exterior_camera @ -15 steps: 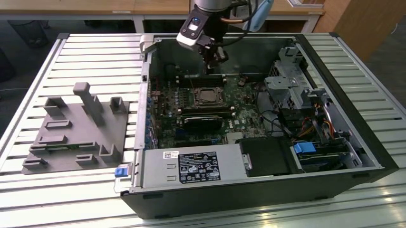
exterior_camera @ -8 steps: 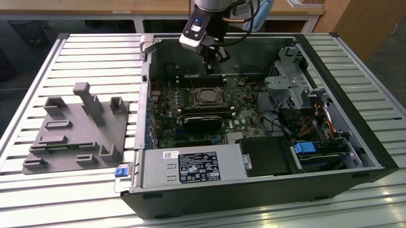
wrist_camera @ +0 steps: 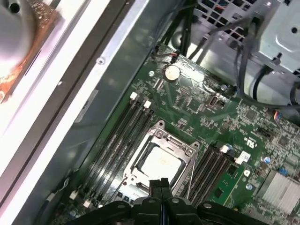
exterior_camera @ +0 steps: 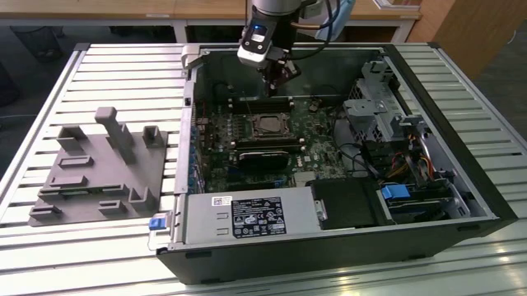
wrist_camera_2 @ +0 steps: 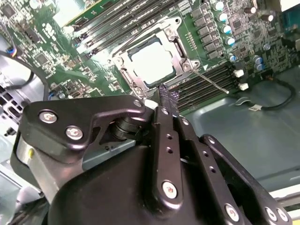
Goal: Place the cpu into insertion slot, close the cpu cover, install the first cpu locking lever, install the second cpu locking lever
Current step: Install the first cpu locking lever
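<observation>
The cpu (wrist_camera_2: pixel 152 61) shows its silvery top, lying flat in the insertion slot (wrist_camera_2: pixel 125 77) on the green board. The cpu cover (wrist_camera_2: pixel 176 47) lies down around it, with the chip showing through its window. In the first wrist view I see the same cpu (wrist_camera: pixel 161 164) and cpu cover (wrist_camera: pixel 157 139). A thin metal locking lever (wrist_camera_2: pixel 213 82) sticks out from a socket corner over the memory slots. My gripper (wrist_camera_2: pixel 166 96) hovers just above the socket's edge, shut with nothing between its black fingers. In the exterior view the gripper (exterior_camera: pixel 276 80) hangs above and behind the cpu (exterior_camera: pixel 268 125).
The open computer case (exterior_camera: pixel 461 185) lies on a slatted table. Black memory slots (exterior_camera: pixel 265 105) flank the socket, and a black heatsink block (exterior_camera: pixel 263 159) sits in front of it. Drive cage and cables (exterior_camera: pixel 387 135) fill the exterior view's right. A grey fixture (exterior_camera: pixel 99 166) stands outside at the left.
</observation>
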`<action>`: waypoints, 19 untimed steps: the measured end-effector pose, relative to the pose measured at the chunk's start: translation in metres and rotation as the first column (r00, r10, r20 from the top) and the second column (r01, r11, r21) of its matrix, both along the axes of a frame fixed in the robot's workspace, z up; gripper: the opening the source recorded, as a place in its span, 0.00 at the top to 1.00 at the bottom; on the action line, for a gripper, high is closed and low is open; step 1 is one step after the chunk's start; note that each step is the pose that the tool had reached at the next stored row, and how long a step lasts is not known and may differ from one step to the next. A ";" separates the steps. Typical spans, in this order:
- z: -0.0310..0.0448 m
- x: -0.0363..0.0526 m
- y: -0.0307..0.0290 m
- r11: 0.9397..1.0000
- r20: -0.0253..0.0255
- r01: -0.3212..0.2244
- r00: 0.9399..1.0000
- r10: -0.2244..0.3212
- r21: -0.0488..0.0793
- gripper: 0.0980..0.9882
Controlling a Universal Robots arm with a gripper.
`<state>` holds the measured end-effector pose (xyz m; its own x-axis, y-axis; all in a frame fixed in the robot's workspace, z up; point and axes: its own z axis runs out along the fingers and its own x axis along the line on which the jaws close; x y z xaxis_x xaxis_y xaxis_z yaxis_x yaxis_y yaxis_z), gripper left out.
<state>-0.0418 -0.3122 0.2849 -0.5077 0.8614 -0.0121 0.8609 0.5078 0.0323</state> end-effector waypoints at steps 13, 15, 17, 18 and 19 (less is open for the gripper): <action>0.0000 0.0000 0.0000 0.990 0.001 -0.141 0.990 0.141 0.000 0.99; 0.0000 0.0000 0.0000 0.987 0.001 -0.163 0.987 0.163 0.000 0.99; 0.0000 0.0000 0.0000 0.983 0.001 -0.184 0.983 0.184 0.000 0.99; 0.0000 0.0000 0.0000 0.981 0.001 -0.193 0.981 0.193 0.000 0.99; 0.0000 0.0000 0.0000 0.979 0.001 -0.202 0.979 0.202 0.000 0.99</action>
<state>-0.0418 -0.3122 0.2849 -0.6714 0.7410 -0.0129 0.7403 0.6714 0.0332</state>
